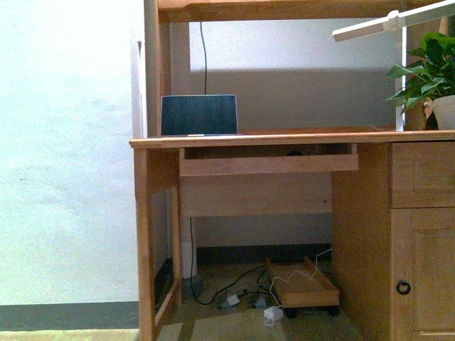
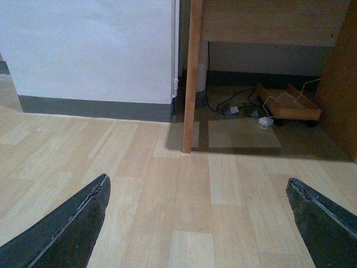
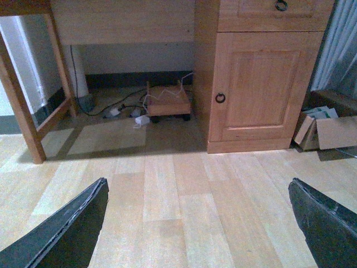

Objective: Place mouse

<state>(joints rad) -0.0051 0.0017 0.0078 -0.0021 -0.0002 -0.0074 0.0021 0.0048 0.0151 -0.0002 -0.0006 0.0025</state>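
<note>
No mouse shows plainly in any view. In the front view a small dark hump (image 1: 293,152) lies in the gap above the desk's pull-out shelf (image 1: 269,165); I cannot tell what it is. My left gripper (image 2: 198,223) hangs open over bare wooden floor, its dark fingers (image 2: 67,229) wide apart with nothing between them. My right gripper (image 3: 198,223) is likewise open and empty above the floor in front of the desk, fingers (image 3: 323,220) spread. Neither arm appears in the front view.
A wooden desk (image 1: 284,139) carries an open laptop (image 1: 198,114), a potted plant (image 1: 430,71) and a white lamp arm (image 1: 384,25). Its cupboard door (image 3: 262,84) is shut. Under it are cables and a wheeled wooden tray (image 3: 167,103). Cardboard boxes (image 3: 326,128) lie beside the cupboard.
</note>
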